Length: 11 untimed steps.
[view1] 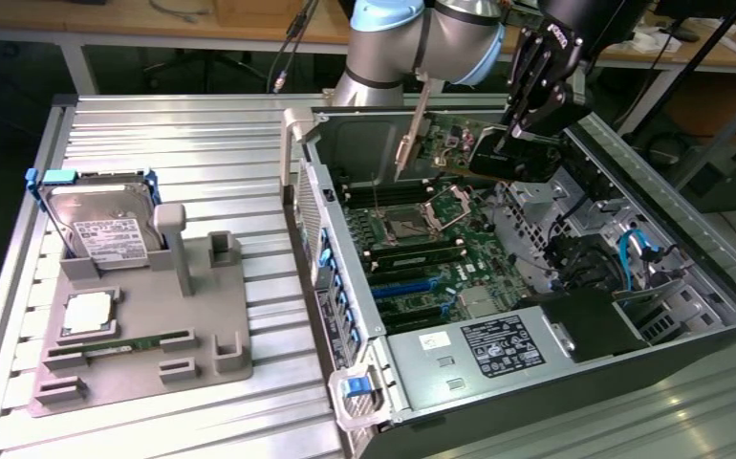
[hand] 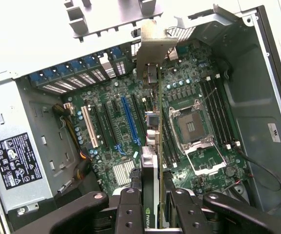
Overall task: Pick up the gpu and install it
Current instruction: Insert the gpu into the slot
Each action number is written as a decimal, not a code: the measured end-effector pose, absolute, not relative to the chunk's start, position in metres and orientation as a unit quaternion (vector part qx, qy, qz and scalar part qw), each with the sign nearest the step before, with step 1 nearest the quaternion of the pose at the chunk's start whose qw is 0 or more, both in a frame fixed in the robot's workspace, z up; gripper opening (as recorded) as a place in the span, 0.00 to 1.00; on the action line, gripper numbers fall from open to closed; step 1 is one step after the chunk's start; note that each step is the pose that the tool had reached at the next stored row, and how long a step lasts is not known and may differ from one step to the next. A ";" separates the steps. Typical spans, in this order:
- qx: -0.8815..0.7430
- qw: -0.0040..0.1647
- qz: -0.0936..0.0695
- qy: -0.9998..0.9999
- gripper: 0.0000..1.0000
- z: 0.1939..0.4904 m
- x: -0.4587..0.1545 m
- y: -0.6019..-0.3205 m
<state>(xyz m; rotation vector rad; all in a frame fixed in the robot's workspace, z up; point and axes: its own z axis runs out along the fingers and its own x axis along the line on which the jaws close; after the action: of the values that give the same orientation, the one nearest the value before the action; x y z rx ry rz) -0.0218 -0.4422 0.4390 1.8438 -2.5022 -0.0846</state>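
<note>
The open computer case [view1: 357,143] fills the exterior view's right half, with its motherboard [view1: 406,239] exposed. At upper centre the gpu [view1: 443,142] hangs on edge above the board (a thin green card). Its long axis runs across the frame, silver bracket toward the exterior view's left. The gripper [view1: 502,158] pinches its other end, jaws partly closed.

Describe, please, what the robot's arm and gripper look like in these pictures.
The arm is a thick silver-grey tube with rounded joints and a light blue end cap. The gripper is matt black, with jointed linkage fingers fastened by visible round pins and screws.
</note>
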 end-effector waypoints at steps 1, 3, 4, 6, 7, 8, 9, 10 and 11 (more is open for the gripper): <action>0.593 0.016 -0.027 -0.804 0.27 0.439 -0.022 -0.442; 0.594 0.016 -0.027 -0.804 0.27 0.439 -0.022 -0.442; 0.594 0.016 -0.027 -0.804 0.27 0.439 -0.022 -0.442; 0.594 0.016 -0.027 -0.804 0.27 0.439 -0.022 -0.442; 0.594 0.016 -0.027 -0.804 0.27 0.439 -0.022 -0.442; 0.595 0.016 -0.027 -0.803 0.27 0.439 -0.022 -0.442; 0.595 0.016 -0.027 -0.803 0.27 0.439 -0.022 -0.442; 0.595 0.016 -0.027 -0.803 0.27 0.439 -0.022 -0.442; 0.595 0.016 -0.027 -0.803 0.27 0.439 -0.022 -0.442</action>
<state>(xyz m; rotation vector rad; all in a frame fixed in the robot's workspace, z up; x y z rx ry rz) -0.0218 -0.4422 0.4390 1.8509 -2.4967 -0.0845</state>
